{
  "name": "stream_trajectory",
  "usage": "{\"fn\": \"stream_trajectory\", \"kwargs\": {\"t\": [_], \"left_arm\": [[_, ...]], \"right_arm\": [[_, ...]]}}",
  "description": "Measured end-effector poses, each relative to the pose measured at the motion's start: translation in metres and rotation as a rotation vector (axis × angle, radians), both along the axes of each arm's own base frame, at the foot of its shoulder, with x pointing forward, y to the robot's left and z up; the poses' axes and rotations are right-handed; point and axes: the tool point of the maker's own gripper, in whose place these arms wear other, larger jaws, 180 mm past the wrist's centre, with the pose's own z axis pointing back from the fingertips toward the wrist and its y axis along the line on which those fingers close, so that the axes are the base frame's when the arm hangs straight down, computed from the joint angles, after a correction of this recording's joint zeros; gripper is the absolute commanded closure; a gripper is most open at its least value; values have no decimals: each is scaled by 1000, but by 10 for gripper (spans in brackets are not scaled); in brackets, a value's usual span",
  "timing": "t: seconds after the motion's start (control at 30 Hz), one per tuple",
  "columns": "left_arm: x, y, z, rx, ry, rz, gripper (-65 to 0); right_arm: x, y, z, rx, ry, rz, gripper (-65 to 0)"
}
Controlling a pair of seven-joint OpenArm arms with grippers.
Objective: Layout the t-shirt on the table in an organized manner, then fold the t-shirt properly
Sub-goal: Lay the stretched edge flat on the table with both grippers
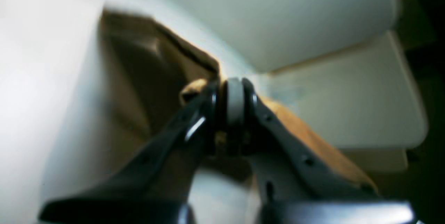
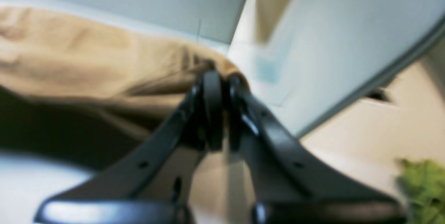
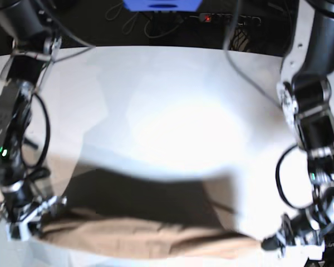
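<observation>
The t-shirt (image 3: 145,236) hangs stretched in a band over the near edge of the table (image 3: 172,111), above its own shadow; the left gripper (image 1: 233,93) pinches one end, the right gripper (image 2: 217,85) the other, both clamped tight on cloth; uneven pulling could slip a corner free and bunch it.
</observation>
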Motion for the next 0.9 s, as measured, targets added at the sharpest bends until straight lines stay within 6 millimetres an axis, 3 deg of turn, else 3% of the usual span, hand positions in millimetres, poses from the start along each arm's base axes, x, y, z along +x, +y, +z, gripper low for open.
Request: {"fn": "stream_trajectory", "kwargs": {"t": [0.07,0.2,0.3,0.37,0.5,0.67,0.77,0.9], "left_arm": [[-31,5,-54,-51,99,-7,-1],[-101,25,-139,-103,278,32,-3],[-144,33,-179,-115,380,47,-4],[-166,37,-193,-128,424,46,-5],[-191,51,-196,-75,435,46,-30],[-180,59,-166,-28,349,42,-153],[-182,72,-163,-41,336,84,-199],[-186,78,-164,-48,340,107,-227]], "right_arm": [[-17,9,-29,44,46,1,0],[-58,17,-102,110,221,-25,0],[-83,18,-134,114,304,-30,0],[-94,21,-144,125,313,-25,0],[-111,25,-160,137,329,-21,0],[-115,24,-163,135,337,-22,0],[-116,22,-167,133,349,-26,-2],[-119,22,-174,135,370,-28,-133]]}}
